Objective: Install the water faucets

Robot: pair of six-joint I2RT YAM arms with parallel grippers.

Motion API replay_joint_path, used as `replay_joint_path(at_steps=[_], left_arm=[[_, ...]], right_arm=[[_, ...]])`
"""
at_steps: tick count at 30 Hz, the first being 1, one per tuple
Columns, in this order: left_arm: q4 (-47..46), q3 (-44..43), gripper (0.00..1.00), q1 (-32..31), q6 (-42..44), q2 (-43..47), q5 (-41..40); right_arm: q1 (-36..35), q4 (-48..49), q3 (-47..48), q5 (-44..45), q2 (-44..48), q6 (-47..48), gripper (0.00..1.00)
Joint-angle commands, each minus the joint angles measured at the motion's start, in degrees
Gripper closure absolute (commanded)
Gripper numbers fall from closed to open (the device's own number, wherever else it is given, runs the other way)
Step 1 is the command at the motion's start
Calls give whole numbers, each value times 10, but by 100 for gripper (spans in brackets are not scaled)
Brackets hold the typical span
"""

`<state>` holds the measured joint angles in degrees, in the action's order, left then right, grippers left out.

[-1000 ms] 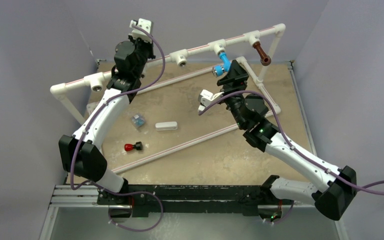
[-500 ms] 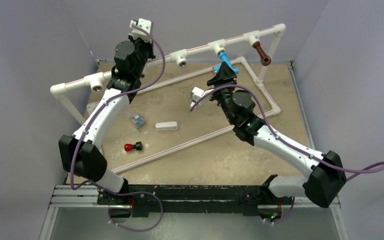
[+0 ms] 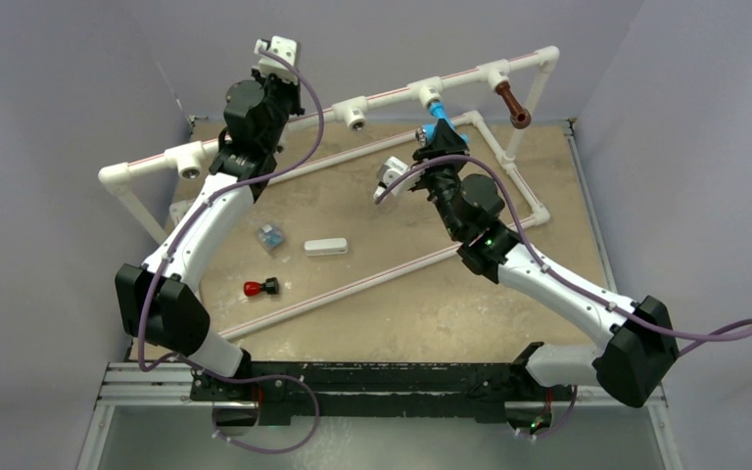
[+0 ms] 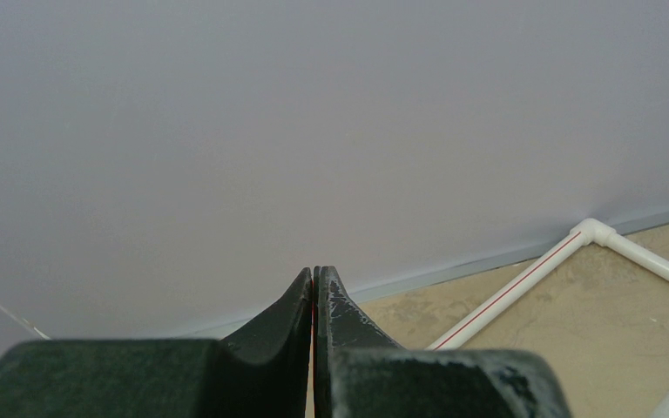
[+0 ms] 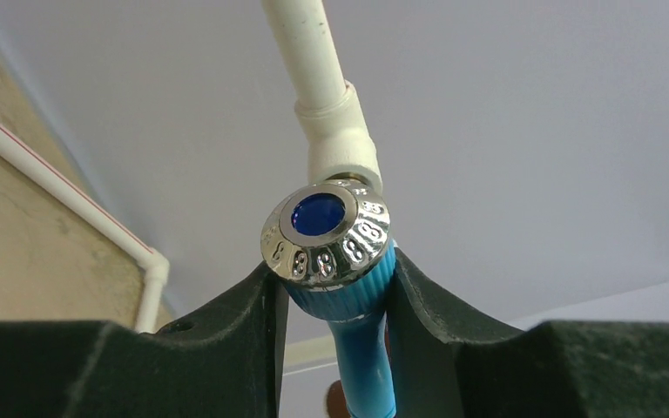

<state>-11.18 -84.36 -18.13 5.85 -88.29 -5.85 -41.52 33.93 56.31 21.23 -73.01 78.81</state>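
The right hand clamps the blue faucet just under its silvery cap, at a tee of the white pipe frame near the brown faucet, while the left hand is pressed shut, holding nothing.

The white pipe frame carries a thin red stripe along its bars. On its far rail sit a bright blue faucet, its silvery cap embossed with a ring of figures around a dark blue centre, and a dark brown faucet. Inside the frame the bench is mottled sandy beige, bearing a plain white block and a red-and-black piece.
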Motion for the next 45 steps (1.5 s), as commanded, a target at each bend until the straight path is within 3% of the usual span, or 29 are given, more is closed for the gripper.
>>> replay_joint_path(at_steps=[1,4,11,24,30,37,45], left_arm=[[77,25,100,-9,20,-24,15],[77,25,100,-9,20,-23,14],[77,26,100,-9,20,-21,15],[76,28,100,-9,18,-14,18],[76,28,100,-9,18,-12,19],[75,30,100,-9,18,-7,20],[75,31,100,-9,17,-6,19]], right_arm=[[10,49,19,0,25,-160,100],[11,49,28,-8,36,-250,100],[32,28,58,-25,56,-556,100],[100,-12,73,7,78,-1020,100],[119,-22,66,-36,88,-1195,100],[165,13,4,-103,103,-1462,100],[183,57,-30,-140,85,-1613,99]])
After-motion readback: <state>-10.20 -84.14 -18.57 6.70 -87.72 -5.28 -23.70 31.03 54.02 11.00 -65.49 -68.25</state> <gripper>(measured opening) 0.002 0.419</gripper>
